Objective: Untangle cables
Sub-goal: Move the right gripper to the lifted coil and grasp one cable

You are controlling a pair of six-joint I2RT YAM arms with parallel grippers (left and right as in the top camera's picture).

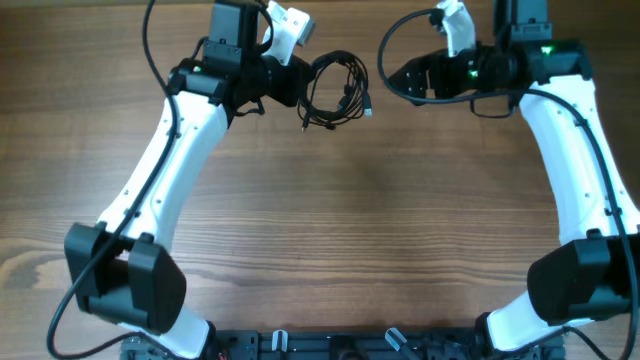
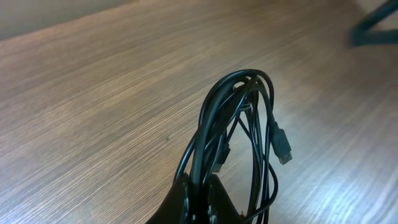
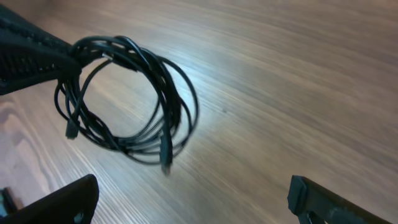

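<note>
The cables (image 1: pixel 335 90) are a coil of thin black wires with small plug ends, held up over the table at the back middle. My left gripper (image 1: pixel 300 85) is shut on the coil's left side. In the left wrist view the loops (image 2: pixel 239 134) rise from between the closed fingers (image 2: pixel 186 199), and one plug (image 2: pixel 283 148) hangs on the right. My right gripper (image 1: pixel 400 78) stands wide open to the right of the coil, apart from it. In the right wrist view the coil (image 3: pixel 134 99) hangs ahead of the spread fingertips (image 3: pixel 68 202), with nothing between them.
Wooden table (image 1: pixel 350 220) under both arms. The left arm's white link (image 1: pixel 170 170) runs down the left side, the right arm's link (image 1: pixel 570 150) down the right. Thick black arm cables (image 1: pixel 400 40) loop near the right wrist.
</note>
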